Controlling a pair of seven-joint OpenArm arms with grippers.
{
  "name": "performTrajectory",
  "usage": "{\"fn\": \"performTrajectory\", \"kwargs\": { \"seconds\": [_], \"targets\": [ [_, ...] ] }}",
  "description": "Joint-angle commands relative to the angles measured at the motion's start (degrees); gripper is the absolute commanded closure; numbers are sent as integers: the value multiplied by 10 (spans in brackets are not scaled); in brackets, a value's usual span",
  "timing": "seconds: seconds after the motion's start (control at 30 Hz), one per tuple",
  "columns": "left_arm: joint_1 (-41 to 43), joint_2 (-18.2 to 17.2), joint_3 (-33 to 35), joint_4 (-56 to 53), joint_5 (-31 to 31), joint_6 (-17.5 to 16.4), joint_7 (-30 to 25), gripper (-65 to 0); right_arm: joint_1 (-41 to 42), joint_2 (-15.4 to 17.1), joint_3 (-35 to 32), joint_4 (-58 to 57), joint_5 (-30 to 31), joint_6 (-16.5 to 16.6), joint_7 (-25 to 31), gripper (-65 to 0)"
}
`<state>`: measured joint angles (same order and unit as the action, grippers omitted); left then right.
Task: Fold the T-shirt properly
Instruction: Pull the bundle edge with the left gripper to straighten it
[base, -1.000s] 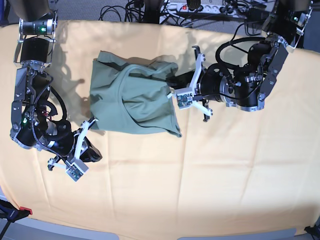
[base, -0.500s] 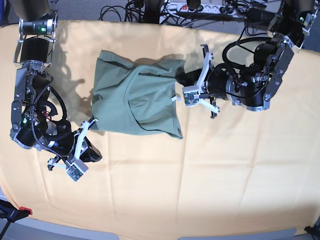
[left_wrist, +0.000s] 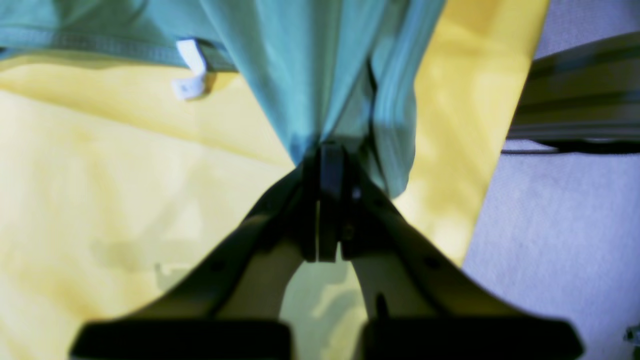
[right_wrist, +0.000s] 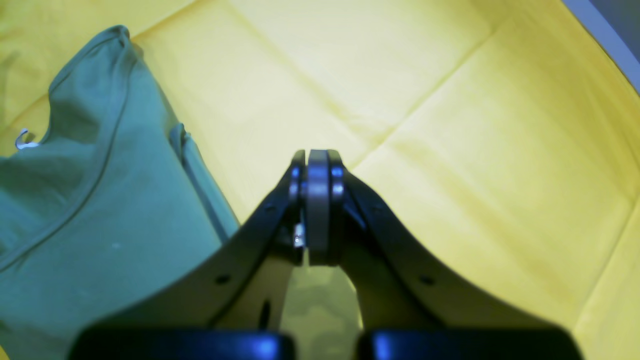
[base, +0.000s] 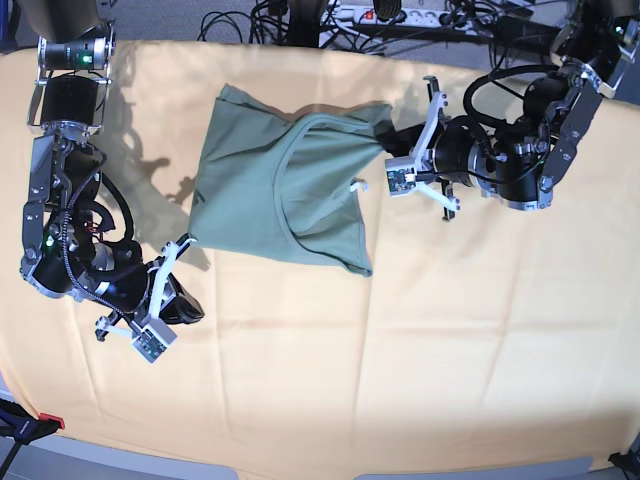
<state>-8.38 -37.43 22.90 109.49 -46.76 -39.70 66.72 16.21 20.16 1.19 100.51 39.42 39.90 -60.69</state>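
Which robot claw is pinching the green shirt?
The left gripper, on the right side in the base view, is shut on the T-shirt. The right gripper is shut on nothing, above the yellow cloth.

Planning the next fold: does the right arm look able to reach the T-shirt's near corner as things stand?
Probably yes. The right gripper, shut and empty, sits beside the T-shirt corner, with only bare yellow-orange cloth between.
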Motion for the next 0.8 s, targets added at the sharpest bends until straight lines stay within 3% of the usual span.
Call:
{"fn": "performTrajectory", "kwargs": {
  "seconds": [0.0,0.03,0.17,0.23,0.27,0.33,0.37,0.4,0.43,0.47,0.5,0.53,0.77],
  "targets": [
    [-9,-5,-4,9,-12,-3,-12,0,16,6,3,7,8,1,11,0],
    [-9,-5,-4,9,-19,-3,-12,-23,16,6,3,7,8,1,11,0],
    [-11,-5,-5,9,-32,-3,-17,-335,16,6,3,7,8,1,11,0],
    [-13,-5,-7,9,-32,-3,-34,-396,16,6,3,7,8,1,11,0],
    [-14,-5,-10,9,-32,-3,-44,-395,16,6,3,7,8,1,11,-26],
    [-21,-5,-15,11,-33,-3,-68,-383,15,6,3,6,8,1,11,-158],
    [-24,-5,-18,13,-33,-3,-83,-339,15,6,3,6,8,1,11,-199],
    [-25,-5,-22,16,-33,-3,-96,-251,14,6,3,6,8,1,12,-201],
    [-26,-5,-24,20,-36,-3,-107,-121,13,6,3,6,7,1,16,-182],
    [-27,-5,-26,23,-43,-3,-113,0,12,6,3,6,6,1,16,-116],
    [-26,-5,-27,23,-59,2,-114,0,12,6,3,5,3,1,16,-14],
    [-26,-5,-27,23,-76,3,-113,0,12,6,3,5,-5,1,16,0],
    [-23,8,-27,23,-196,-3,-50,0,16,8,-2,-79,-22,1,55,0]
  ]
}}
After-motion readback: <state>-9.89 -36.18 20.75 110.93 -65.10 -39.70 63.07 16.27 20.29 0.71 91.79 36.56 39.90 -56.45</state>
